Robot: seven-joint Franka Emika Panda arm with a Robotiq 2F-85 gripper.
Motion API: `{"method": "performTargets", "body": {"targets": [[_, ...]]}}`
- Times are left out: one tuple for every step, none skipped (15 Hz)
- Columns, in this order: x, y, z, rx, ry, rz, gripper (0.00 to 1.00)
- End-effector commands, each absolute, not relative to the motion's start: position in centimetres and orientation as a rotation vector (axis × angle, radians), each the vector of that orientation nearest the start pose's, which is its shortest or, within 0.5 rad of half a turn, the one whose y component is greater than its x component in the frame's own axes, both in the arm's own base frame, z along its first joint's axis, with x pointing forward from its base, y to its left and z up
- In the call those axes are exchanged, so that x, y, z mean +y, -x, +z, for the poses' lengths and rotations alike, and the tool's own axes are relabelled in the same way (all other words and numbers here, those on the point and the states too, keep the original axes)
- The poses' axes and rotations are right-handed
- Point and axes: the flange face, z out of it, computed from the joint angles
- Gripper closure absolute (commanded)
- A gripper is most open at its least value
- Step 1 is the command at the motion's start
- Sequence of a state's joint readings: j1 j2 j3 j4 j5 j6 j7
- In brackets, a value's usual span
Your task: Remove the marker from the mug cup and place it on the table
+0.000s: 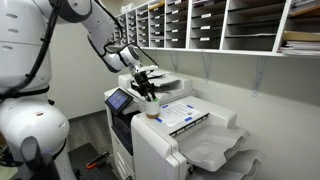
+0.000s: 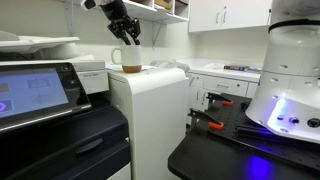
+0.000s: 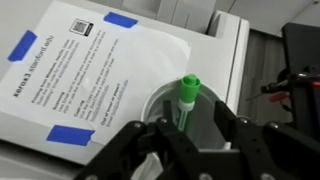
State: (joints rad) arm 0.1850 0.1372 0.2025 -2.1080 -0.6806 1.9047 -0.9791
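Gripper point(image 3: 190, 140) hangs directly above the mug point(image 3: 150, 100), jaws part open and empty, one either side of the marker point(image 3: 187, 92). We read the marker as standing near-upright in the mug, capped end uppermost, long axis at an angle to the gripper. Mug sits on the printer.

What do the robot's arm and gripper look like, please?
The arm is glossy white, built from rounded, bulbous segments with dark seams between them, and a black cable runs along it. The gripper is black and angular, with two linked fingers.
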Motion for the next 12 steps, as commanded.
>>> {"method": "performTargets", "body": {"targets": [[15.3,-51.5,33.7,1.968,-1.746,-0.633,0.52],[15.1,-51.5,33.5,1.963,-1.749,-0.644,0.53],[14.8,-51.6,33.4,1.958,-1.754,-0.647,0.54],[14.6,-51.7,33.2,1.958,-1.755,-0.651,0.56],[14.6,-51.7,33.2,1.957,-1.751,-0.650,0.60],[14.5,-51.7,33.2,1.954,-1.751,-0.646,0.62],[14.6,-51.6,33.3,1.957,-1.744,-0.638,0.71],[14.7,-51.6,33.3,1.959,-1.738,-0.634,0.88],[14.8,-51.6,33.4,1.963,-1.728,-0.623,0.97],[14.9,-51.5,33.5,1.966,-1.721,-0.609,1.00],[15.0,-51.5,33.9,1.967,-1.715,-0.588,0.96],[15.1,-51.4,34.2,1.976,-1.712,-0.572,0.95]]}}
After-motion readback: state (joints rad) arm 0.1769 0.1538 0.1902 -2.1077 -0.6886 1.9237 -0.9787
